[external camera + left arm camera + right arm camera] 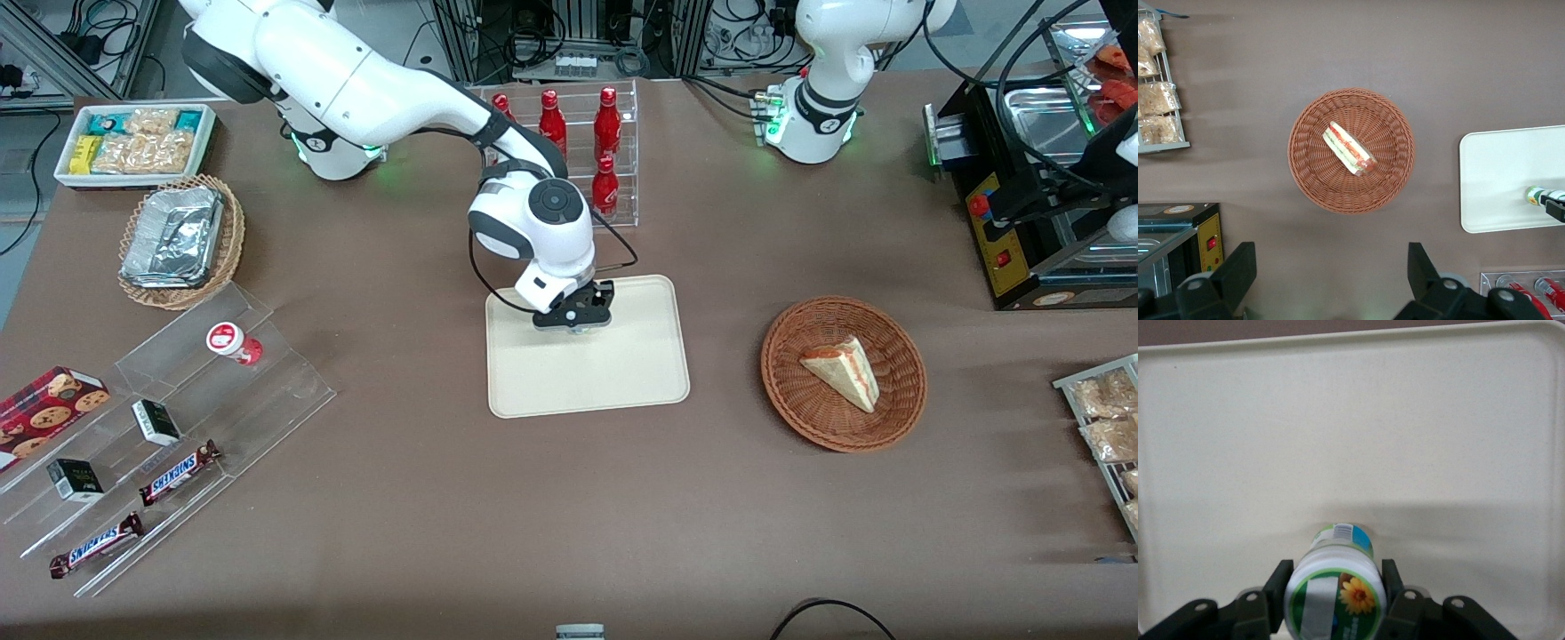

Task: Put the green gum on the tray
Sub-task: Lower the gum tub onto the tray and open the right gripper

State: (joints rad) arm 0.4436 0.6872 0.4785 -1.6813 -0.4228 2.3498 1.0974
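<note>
- One large, flat, cream-beige rectangular tray point(613, 373) with rounded corners and a low rim is seen on the brown table point(427, 498); on a clock face laid over the front view it lies at the table's centre, and most of its smooth floor is bare.
- Above the tray's 12 o'clock edge the right arm's black two-finger gripper point(576, 318) is held, pointing down over the tray floor.
- Between its fingers the small white cylindrical canister of green gum point(1335, 593), with a green-blue band and a flower mark on its lid, is clamped; from the wrist camera one finger point(1279, 587) is seen pressed to each side of the body, just under the lid.
- Whether the canister's base is touching the tray cannot be told; it is seen close above the floor with its shadow just beneath.
- The canister is judged light, rigid and smooth-walled, so it may slip if pinched loosely and may roll if tipped onto its side.
- A hold across the round body, near the lid, is judged soundest, as is taken now, and the lid itself is best left alone.
- Toward 9 o'clock, well apart, a similar red-lidded canister point(233, 342) is left on a clear acrylic stepped shelf point(222, 391).
</note>
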